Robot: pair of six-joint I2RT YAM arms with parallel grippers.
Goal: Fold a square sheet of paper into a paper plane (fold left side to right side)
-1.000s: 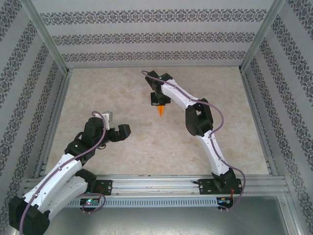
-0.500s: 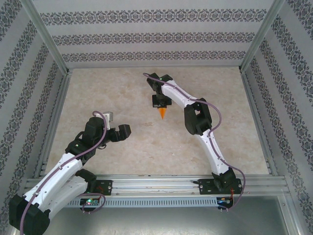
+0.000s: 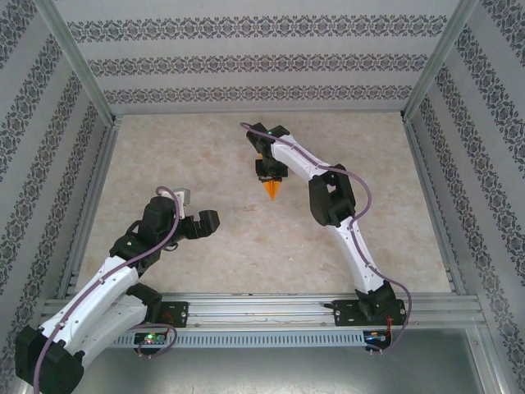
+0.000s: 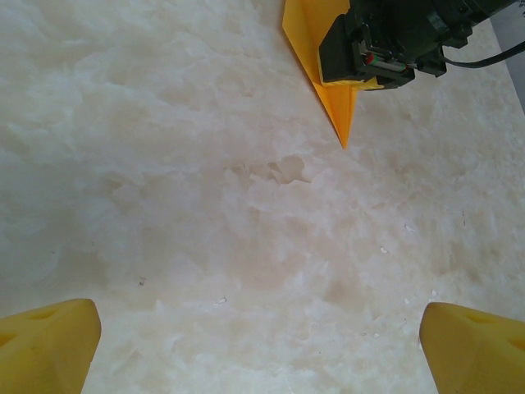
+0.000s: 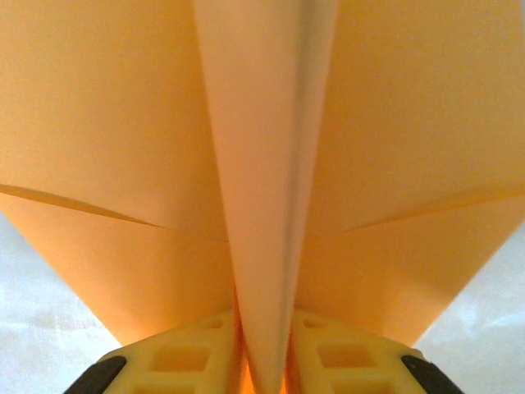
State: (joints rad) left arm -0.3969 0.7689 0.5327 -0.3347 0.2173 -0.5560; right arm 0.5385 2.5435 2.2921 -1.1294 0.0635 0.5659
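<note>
- The orange paper (image 3: 271, 189), already creased into a narrow dart, sits at the right hand (image 3: 269, 174) over the middle of the counter (image 3: 189, 156), towards the far side.
- Its long axis runs from the hand towards the near edge. The pointed nose leads and the wide tail is tucked under the hand.
- From the right wrist, the paper (image 5: 262, 164) fans out to both sides. Its centre fold drops between the yellow pads (image 5: 180, 357), which sit close against it on either side, so the right hand (image 5: 264, 353) is closed on that fold (how firmly, I cannot tell).
- The left hand (image 3: 209, 223) is well apart from the paper, nearer the front left of the counter, and the right hand is plainly the nearer one.
- The left hand's fingertips (image 4: 45, 345) are spread as wide as they go and hold nothing. From its wrist, the paper (image 4: 305, 29) lies ahead and off to the right.
- Pose: the right arm reaches forward with its wrist bent down over the paper. The left arm is folded low with its hand aimed across towards the centre.
- My reading: any next crease depends on the right hand's hold on the centre fold, because the left hand would have to cross the counter to help.
</note>
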